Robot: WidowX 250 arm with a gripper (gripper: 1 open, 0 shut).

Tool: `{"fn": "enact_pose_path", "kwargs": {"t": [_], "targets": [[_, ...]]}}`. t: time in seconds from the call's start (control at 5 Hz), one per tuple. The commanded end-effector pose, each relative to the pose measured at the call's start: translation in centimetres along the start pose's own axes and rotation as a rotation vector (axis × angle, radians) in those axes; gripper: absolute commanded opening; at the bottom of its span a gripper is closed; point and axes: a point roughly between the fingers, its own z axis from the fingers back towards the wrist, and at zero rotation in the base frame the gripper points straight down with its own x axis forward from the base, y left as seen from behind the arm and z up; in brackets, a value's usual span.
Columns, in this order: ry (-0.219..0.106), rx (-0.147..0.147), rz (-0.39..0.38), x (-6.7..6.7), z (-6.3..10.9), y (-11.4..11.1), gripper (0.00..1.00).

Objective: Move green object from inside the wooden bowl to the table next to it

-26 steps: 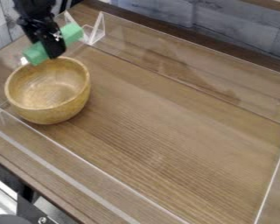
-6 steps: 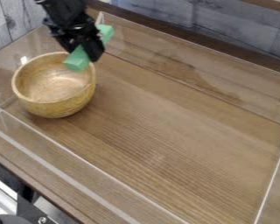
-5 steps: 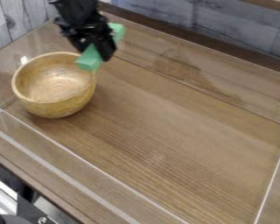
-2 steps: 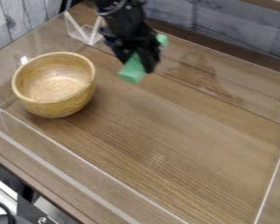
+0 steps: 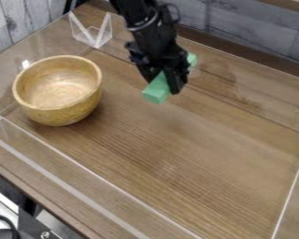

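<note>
The green object [image 5: 159,90], a bright-green block, hangs tilted just above the table [image 5: 202,159], to the right of the wooden bowl [image 5: 56,89]. My black gripper [image 5: 164,73] points steeply down and is shut around the block's middle, with the lower end sticking out below the fingers. A second patch of green shows at the fingers' right side. The light-tan bowl stands at the left with nothing visible inside it.
Clear acrylic walls [image 5: 246,56] run round the table's edges, with a corner bracket [image 5: 92,33] at the back left behind the arm. A grey brick wall lies beyond the far side.
My gripper has carried the green block from over the bowl's back rim to the right and lower, out past the bowl. The bowl has shifted slightly to the back and right.
</note>
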Motion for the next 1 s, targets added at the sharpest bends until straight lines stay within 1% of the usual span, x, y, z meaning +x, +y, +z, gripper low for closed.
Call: {"fn": "enact_pose_path", "kwargs": {"t": [0.0, 0.4, 0.6, 0.8], "targets": [[-0.039, 0.000, -0.079, 2.0, 0.8, 0.0, 0.00], [0.004, -0.051, -0.236, 2.3, 0.7, -1.5, 0.00], [0.010, -0.054, -0.242, 2.2, 0.4, -1.7, 0.00], [0.030, -0.034, -0.189, 2.0, -0.5, -0.9, 0.00]]}}
